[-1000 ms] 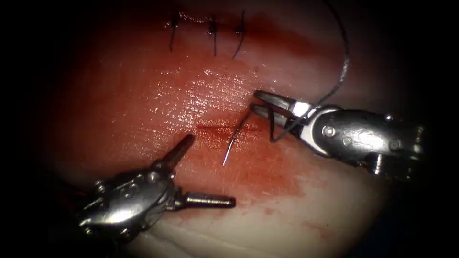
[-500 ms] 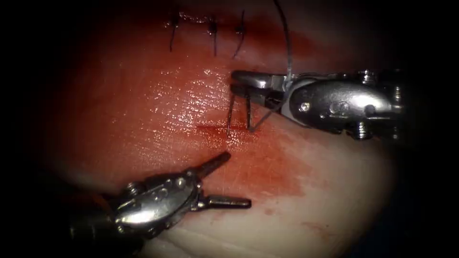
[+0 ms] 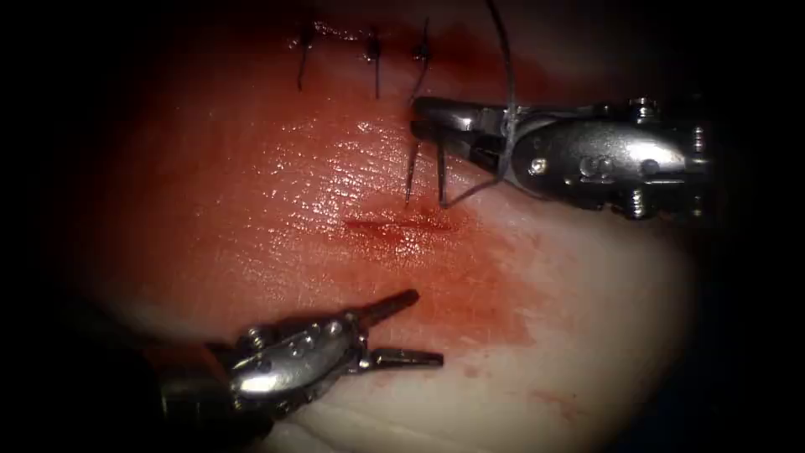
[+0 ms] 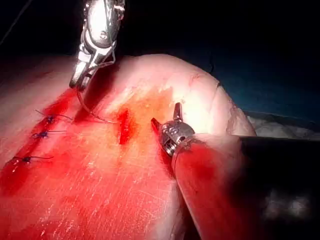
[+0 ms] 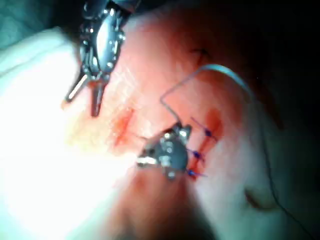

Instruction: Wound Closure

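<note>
Curved needle (image 3: 425,172) in right claw (image 3: 417,117)

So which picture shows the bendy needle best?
The endoscope view: the needle hangs from the right hand, both ends above the tissue. The left wrist view shows its curve under that hand. In the right wrist view I cannot make it out.

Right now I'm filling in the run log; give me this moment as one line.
right tool: holds needle, above cut, not in tissue | left tool: open, holds nothing | thread: trails from needle
</note>
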Controlling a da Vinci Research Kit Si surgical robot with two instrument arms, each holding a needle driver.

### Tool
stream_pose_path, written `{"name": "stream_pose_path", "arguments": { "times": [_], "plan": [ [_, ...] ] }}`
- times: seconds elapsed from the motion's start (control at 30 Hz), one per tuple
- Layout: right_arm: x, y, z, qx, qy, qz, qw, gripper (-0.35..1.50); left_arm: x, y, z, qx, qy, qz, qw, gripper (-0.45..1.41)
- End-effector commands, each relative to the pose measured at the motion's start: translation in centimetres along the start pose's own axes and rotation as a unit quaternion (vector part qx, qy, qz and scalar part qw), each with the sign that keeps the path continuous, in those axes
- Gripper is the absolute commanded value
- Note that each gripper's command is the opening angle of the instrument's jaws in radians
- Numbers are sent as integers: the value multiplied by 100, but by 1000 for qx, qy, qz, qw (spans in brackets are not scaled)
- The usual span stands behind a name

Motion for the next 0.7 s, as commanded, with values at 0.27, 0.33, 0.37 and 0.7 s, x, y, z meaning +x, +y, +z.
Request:
{"name": "stream_pose_path", "arguments": {
  "times": [0.27, 0.33, 0.37, 0.7],
  "plan": [
    [-5, 3, 10, -14, 4, -4, 1000, -35, -7, 0, 6, 0, -1, -3, 1000, 51],
    [-6, 4, 10, -18, 6, -3, 1000, -35, -8, -1, 5, 1, -1, -3, 1000, 49],
    [-6, 5, 10, -18, 5, -3, 1000, -35, -8, -1, 5, 1, -1, -2, 1000, 49],
    [-8, 7, 12, -24, 5, -3, 1000, -35, -11, -2, 3, 2, 0, -1, 1000, 44]
  ]
}}
